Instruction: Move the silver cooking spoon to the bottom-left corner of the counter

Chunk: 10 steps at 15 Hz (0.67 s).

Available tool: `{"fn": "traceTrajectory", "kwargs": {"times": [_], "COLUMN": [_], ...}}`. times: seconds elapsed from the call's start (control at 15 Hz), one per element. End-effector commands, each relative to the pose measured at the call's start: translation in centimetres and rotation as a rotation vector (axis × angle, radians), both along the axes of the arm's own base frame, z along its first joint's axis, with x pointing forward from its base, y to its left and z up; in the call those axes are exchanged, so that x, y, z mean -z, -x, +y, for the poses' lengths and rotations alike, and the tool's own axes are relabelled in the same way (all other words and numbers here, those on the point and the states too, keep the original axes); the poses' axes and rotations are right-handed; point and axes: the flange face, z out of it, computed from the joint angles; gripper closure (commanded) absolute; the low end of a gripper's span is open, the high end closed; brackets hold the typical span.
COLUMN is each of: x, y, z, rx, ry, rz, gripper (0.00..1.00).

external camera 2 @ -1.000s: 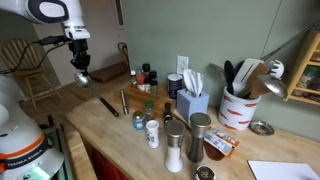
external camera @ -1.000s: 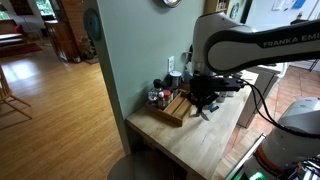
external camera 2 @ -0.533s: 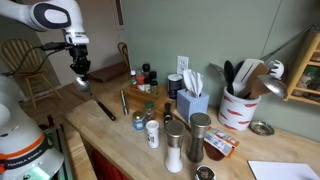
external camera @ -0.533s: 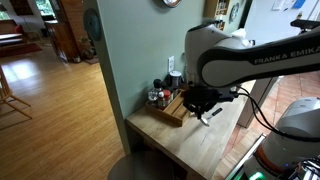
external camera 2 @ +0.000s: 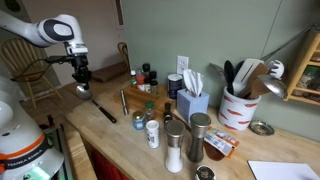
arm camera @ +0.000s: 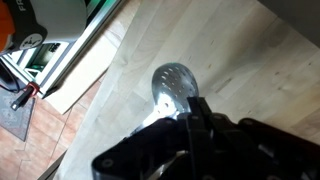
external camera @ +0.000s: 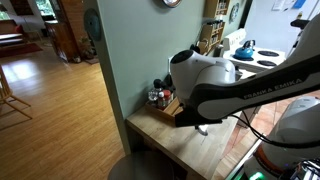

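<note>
Carrying: the silver spoon [arm camera: 175, 85] rides bowl-first out of the gripper [arm camera: 195, 118], its handle slanting away beside the fingers.
Tool: pressed together on the rim of the spoon's bowl, as far as the wrist view shows; a pinch there likely keeps the spoon from swinging.
Where: in an exterior view the silver spoon [external camera 2: 84, 90] hangs just under the gripper [external camera 2: 80, 74], above the left end of the counter [external camera 2: 110, 135]. Whether the bowl touches the wood cannot be told.
Edge: the wrist view puts the counter [arm camera: 250, 60] edge near the bowl, with floor beyond it, which suggests the corner is close.
Neighbours: the dark piece just beside the bowl is a separate utensil lying on the counter; the shakers [external camera 2: 174, 145] and the utensil crock [external camera 2: 238, 105] stand well apart, leaving this end open.
Arm: in an exterior view the arm [external camera: 215, 80] bends low across the counter [external camera: 185, 150] and hides the grip.
Stage: probably late in the task, with lowering and release to come.
Risk: so near the edge, a spoon let go too far out could tip to the floor.
</note>
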Motion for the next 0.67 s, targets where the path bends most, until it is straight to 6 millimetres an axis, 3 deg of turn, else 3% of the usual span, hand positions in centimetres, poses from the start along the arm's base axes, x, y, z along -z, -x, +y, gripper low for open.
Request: {"fn": "traceTrajectory", "kwargs": {"times": [0.0, 0.6], "x": [2.9, 7.6], "y": [-0.1, -0.8], "z": [1.6, 4.3], "rx": [-0.025, -0.124], "ry": [0.08, 0.171], "rz": [-0.007, 0.056], "gripper": [0.99, 0.99]}}
